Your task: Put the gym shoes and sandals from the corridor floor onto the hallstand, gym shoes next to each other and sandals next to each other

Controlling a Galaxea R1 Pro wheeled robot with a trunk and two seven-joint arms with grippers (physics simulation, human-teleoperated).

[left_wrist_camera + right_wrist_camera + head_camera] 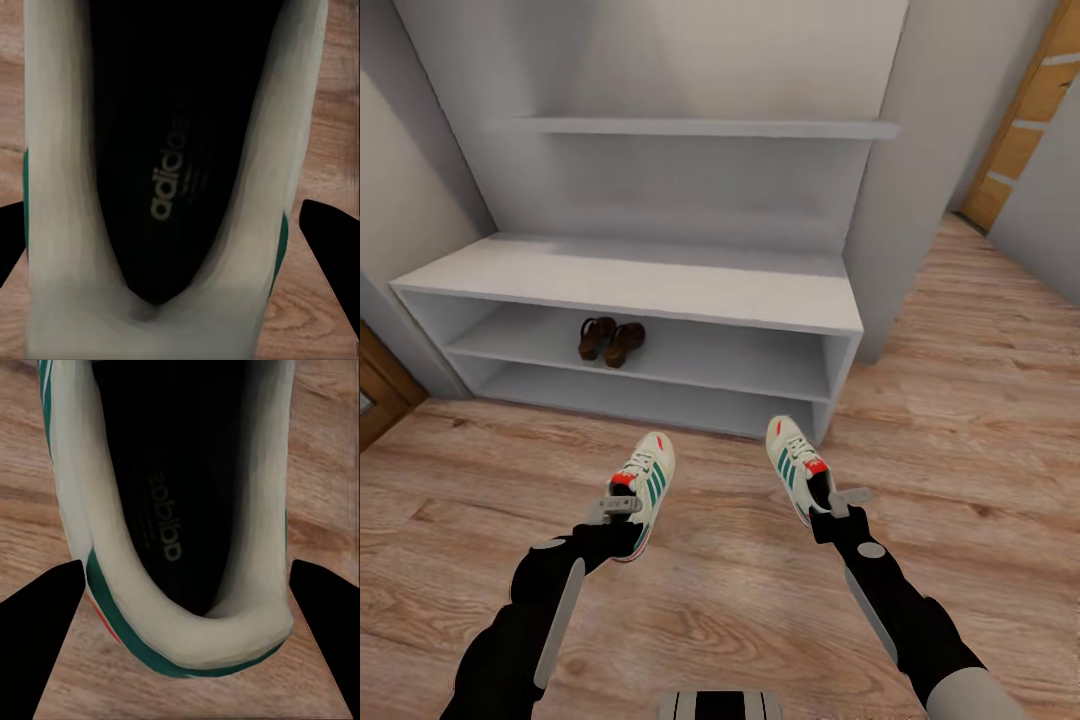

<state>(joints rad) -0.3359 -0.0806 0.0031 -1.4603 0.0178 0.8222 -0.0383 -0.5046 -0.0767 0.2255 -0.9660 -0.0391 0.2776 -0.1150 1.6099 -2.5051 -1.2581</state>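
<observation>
Two white gym shoes with teal stripes are in front of the hallstand [640, 275], over the corridor floor [960, 400]. My left gripper [622, 505] holds the left gym shoe [648, 478] by its heel; in the left wrist view the black fingers [334, 247] flank the shoe's opening [67, 225]. My right gripper [840, 498] grips the heel of the right gym shoe [796, 462], its fingers [45, 637] touching both sides of the collar [187, 637]. The two brown sandals [610, 340] sit side by side on the rack's middle tier, left of centre.
A floating wall shelf [700, 128] hangs above the rack. A grey wall panel [900, 200] stands at the rack's right end. Wooden door frames show at far right [1020, 130] and at the left edge [380, 385]. Bare shelf runs right of the sandals.
</observation>
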